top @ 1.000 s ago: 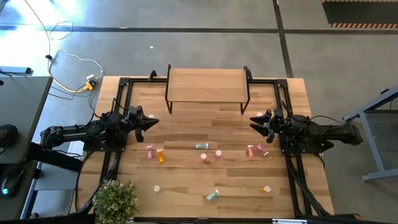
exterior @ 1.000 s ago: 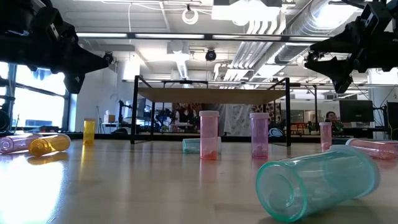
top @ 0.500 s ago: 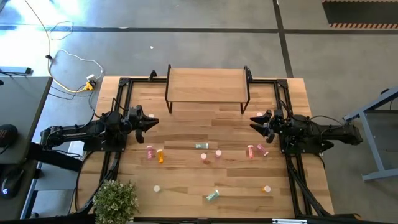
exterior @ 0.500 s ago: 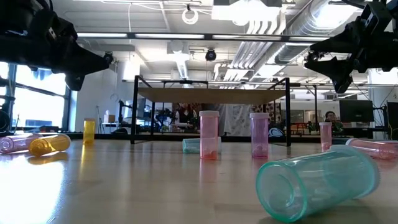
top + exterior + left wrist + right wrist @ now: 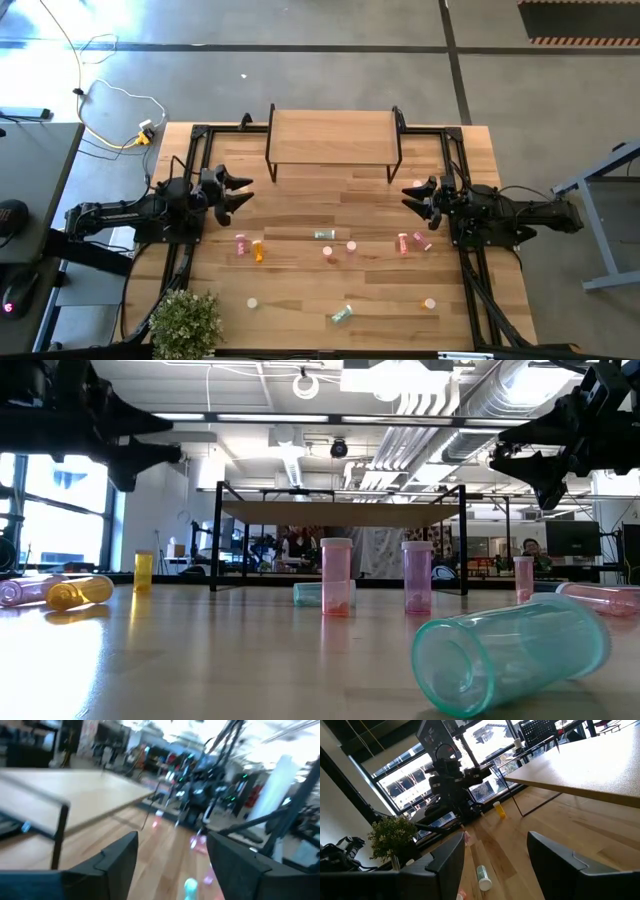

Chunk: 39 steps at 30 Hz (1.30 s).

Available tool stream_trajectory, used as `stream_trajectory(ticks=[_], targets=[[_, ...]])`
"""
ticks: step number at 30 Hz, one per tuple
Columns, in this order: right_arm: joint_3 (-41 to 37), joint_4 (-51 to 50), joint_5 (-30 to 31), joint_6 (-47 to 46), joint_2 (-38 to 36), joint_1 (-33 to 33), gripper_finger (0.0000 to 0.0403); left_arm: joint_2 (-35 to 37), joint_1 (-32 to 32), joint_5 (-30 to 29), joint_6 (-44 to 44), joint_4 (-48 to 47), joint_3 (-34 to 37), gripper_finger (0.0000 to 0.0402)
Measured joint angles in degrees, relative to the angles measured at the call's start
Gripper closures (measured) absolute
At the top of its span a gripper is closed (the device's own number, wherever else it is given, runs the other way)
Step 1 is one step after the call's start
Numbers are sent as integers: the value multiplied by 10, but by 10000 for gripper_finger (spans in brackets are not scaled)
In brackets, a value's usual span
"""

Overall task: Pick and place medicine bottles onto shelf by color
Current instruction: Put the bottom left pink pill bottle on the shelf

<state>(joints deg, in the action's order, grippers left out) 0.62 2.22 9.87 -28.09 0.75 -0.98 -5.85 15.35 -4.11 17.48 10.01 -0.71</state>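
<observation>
**Bottles scattered on the table, both grippers raised and empty**

The medicine bottles were tiny translucent cylinders in pink, orange and teal with pale caps. Most lay in a loose row across the middle of the table [image 5: 300,210]: a pink bottle [image 5: 240,242] and an orange bottle [image 5: 258,250] toward the left, a teal bottle [image 5: 325,235] lying on its side at the centre, two standing pink bottles [image 5: 329,253] just beside it, and a further pink pair [image 5: 404,243] toward the right. Nearer the front edge were a second teal bottle [image 5: 342,314] on its side, a small orange bottle [image 5: 429,303] and a pale cap [image 5: 253,302]. The shelf [image 5: 332,136], a light-wood board on thin black legs, stood at the far edge with nothing on it.

The left gripper [image 5: 238,190] hovered above the table with its fingers spread apart, empty, between the shelf and the pink and orange bottles and touching neither. The right gripper [image 5: 412,195] hung likewise with its fingers apart, holding nothing, near the right pink pair but clear of it. A potted plant [image 5: 186,322] sat at the front left corner.
</observation>
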Motion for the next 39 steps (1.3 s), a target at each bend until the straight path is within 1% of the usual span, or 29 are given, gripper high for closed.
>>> stream_trajectory(ticks=[2, 5, 9, 14, 19, 23, 25, 31, 39], targets=[[0, 0, 0, 0, 0, 0, 197, 0, -6, 7, -16, 22, -1, 162], [0, 0, 0, 0, 0, 0, 197, -12, -18, 9, -30, 22, -20, 161], [0, 0, 0, 0, 0, 0, 197, -54, -35, 9, -59, 23, -67, 161], [0, 0, 0, 0, 0, 0, 197, -151, -56, -5, -91, 18, -143, 161], [0, 0, 0, 0, 0, 0, 197, -276, -82, -9, -96, 15, -217, 161], [0, 0, 0, 0, 0, 0, 197, -367, -105, -11, -97, 14, -261, 161], [0, 0, 0, 0, 0, 0, 197, -403, -115, -18, -87, 14, -277, 161], [0, 0, 0, 0, 0, 0, 197, -493, -137, -48, -16, 34, -306, 161], [0, 0, 0, 0, 0, 0, 197, -612, -176, -47, -30, 74, -339, 161]])
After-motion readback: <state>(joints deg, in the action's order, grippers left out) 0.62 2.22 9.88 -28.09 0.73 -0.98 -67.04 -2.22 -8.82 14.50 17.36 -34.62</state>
